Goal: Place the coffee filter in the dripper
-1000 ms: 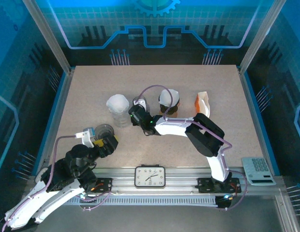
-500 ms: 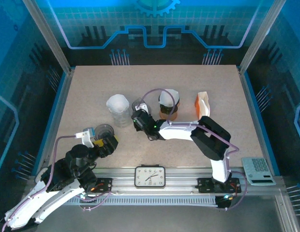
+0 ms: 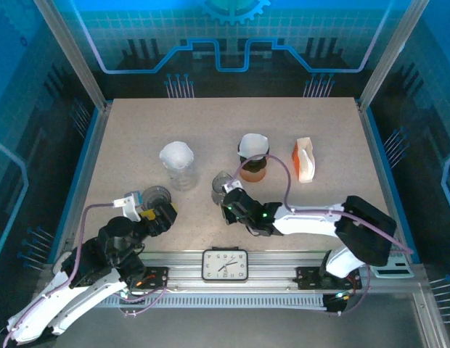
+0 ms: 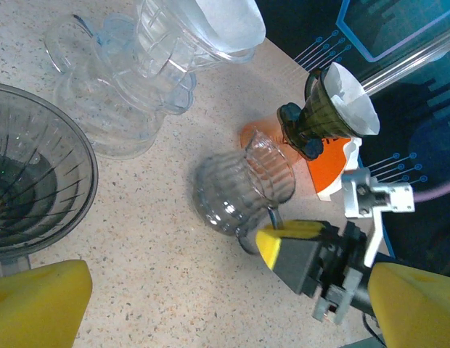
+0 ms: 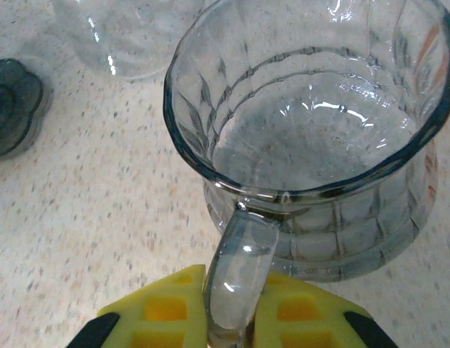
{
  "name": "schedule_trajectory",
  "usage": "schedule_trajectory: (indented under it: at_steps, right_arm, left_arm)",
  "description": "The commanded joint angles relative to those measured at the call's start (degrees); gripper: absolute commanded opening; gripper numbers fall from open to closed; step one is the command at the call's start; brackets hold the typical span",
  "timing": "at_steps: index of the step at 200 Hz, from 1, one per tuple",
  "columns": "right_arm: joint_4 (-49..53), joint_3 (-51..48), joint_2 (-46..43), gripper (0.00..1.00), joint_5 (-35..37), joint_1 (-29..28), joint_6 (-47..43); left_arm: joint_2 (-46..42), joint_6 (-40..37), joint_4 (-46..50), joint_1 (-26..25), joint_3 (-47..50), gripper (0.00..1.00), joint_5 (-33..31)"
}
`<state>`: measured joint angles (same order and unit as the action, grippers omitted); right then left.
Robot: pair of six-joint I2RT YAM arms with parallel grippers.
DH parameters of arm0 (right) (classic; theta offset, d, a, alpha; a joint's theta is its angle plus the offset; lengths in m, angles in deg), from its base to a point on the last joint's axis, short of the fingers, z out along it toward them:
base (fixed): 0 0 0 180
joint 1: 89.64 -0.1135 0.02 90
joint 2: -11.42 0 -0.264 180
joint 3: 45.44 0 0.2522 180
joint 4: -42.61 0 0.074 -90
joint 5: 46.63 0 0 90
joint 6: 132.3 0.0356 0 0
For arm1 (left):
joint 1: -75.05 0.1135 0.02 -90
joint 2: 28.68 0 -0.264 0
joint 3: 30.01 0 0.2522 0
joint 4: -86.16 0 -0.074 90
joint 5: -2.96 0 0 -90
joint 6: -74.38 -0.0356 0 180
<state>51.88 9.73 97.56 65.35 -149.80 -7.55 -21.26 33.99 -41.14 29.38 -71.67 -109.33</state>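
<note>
The ribbed clear glass pitcher has shifted since a second ago. It was back between the two filter-topped drippers. Now it is nearer the front edge, in front of the gap between them, and it looks blurred in the left wrist view. The right arm's elbow has swung out to the right and toward the near rail. The right gripper has its yellow pads clamped on the pitcher's handle. The pitcher is upright, mouth up, handle toward the gripper. I cannot tell whether its base touches the speckled beige table.

The left arm has not moved. The left gripper is spread wide with nothing between its pads, just beside the empty dark grey ribbed dripper.

Neither filter has moved. One white paper coffee filter sits in the clear dripper left of centre. Its open mouth is up, its point down, its long axis upright. A second white cone filter sits the same way in the dark brown dripper on an orange base. Right of that stands an orange and white box.
</note>
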Motion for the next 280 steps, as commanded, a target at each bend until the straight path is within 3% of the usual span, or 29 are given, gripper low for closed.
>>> schedule_trajectory:
  at_steps: [1,42,78,108,151,215,231,250,280]
  right_arm:
    - [1.2,-4.4,-4.6,0.16,-2.2,-1.3,2.3]
    - [3.0,-11.6,-12.5,0.17,-1.1,-3.1,5.5]
    - [2.1,-14.6,-13.8,0.2,-0.8,-3.8,6.4]
    - [1.5,-14.6,-13.4,0.32,-1.1,-4.3,5.2]
    - [3.3,-14.3,-15.7,0.57,-1.0,-4.3,4.2]
    - [11.9,-13.7,-26.9,0.64,1.9,-2.8,4.7]
    - [12.3,-14.3,-29.2,0.64,1.7,-2.0,4.8]
    - [12.7,-14.9,-31.3,0.64,1.9,-1.5,4.6]
    - [14.0,-15.9,-34.5,0.64,1.8,-0.7,4.5]
  left_arm:
    - [-0.3,1.2,1.4,-0.2,0.7,0.99,0.0]
    - [0.8,3.1,2.1,-0.3,0.9,0.99,0.2]
    - [2.5,4.9,1.8,-0.3,1.6,0.99,0.5]
    - [3.7,5.4,2.1,-0.3,1.3,0.99,-0.1]
    - [5.9,7.5,6.6,-0.3,-0.9,0.99,-1.8]
    - [19.6,10.9,19.7,0.5,-10.4,0.99,-6.0]
    - [22.3,9.9,19.7,2.9,-12.0,0.81,-5.5]
    - [25.1,7.9,17.5,9.1,-12.4,0.59,-0.7]
    - [29.4,4.3,11.1,22.5,-10.0,0.56,11.8]
